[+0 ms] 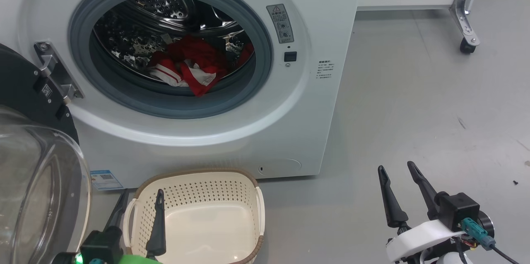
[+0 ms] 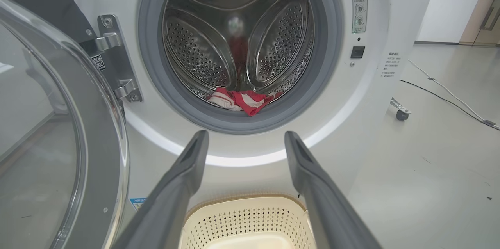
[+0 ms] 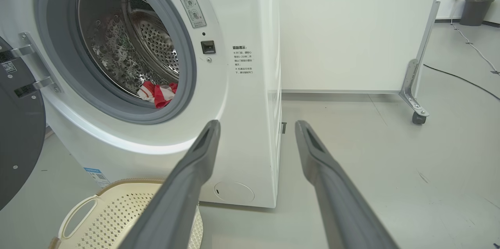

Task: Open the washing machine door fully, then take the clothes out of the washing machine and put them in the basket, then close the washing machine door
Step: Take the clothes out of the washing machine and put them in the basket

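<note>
Behind the seal (image 2: 234,123), clothes (image 2: 243,100) partly hidden

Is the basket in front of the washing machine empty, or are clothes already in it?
Empty. The basket shows its bare cream floor with nothing on it, and the red clothes lie inside the washing machine.

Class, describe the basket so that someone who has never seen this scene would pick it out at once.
Find the big white washing machine. On the grey floor in front of it sits the basket. It alone is cream perforated plastic with a brown rim and side handles.
</note>
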